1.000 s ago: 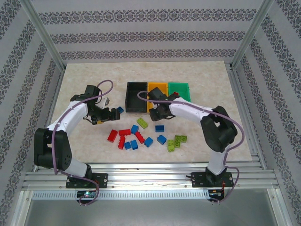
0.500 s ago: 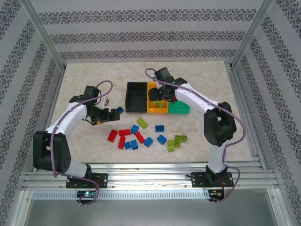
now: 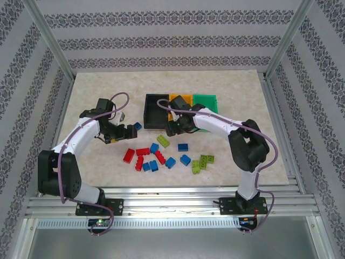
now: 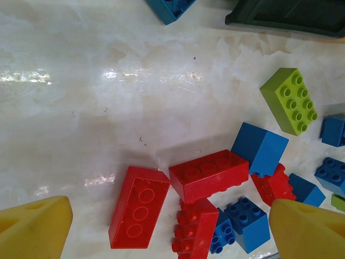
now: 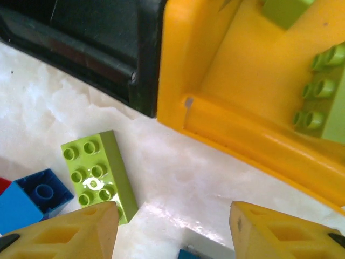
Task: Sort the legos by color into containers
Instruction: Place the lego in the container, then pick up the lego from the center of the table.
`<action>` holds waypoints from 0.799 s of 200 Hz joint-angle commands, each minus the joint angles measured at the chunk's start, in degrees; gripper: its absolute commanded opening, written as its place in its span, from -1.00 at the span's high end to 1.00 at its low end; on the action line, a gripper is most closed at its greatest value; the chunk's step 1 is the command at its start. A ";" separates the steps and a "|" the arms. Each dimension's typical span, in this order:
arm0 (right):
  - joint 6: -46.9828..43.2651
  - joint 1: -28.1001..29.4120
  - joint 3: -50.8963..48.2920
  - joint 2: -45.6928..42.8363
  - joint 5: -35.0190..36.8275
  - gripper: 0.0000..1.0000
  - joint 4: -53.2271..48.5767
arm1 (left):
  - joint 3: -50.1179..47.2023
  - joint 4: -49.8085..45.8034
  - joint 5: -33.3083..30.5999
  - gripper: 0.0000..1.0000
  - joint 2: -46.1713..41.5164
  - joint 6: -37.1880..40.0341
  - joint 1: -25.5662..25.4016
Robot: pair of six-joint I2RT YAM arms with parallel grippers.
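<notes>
A lime brick (image 5: 99, 172) lies at eight o'clock from the yellow bin (image 5: 253, 140), near the right claw (image 5: 172, 226), which is partly open and empty. The left claw (image 4: 167, 232), opened wider and empty, hangs over red bricks (image 4: 207, 175). Light, stiff, slick plastic (pinch the long flat sides, probably). The right wrist view shows lime bricks (image 5: 323, 91) inside that bin; overhead they cannot be made out.

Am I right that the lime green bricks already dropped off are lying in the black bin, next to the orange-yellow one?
Not quite: the lime green bricks lie in the orange-yellow bin, next to the black bin, as the right wrist view shows.
</notes>
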 commanded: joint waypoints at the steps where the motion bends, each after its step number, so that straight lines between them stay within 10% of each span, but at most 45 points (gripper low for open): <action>1: -1.93 2.55 -0.45 -1.80 -1.87 -0.15 0.15 | 0.40 0.23 -0.04 -0.88 -0.39 0.01 0.52; 160: -1.39 8.62 3.31 9.95 3.02 -0.05 -0.90 | -0.35 0.87 0.95 -0.88 -1.66 -0.08 0.52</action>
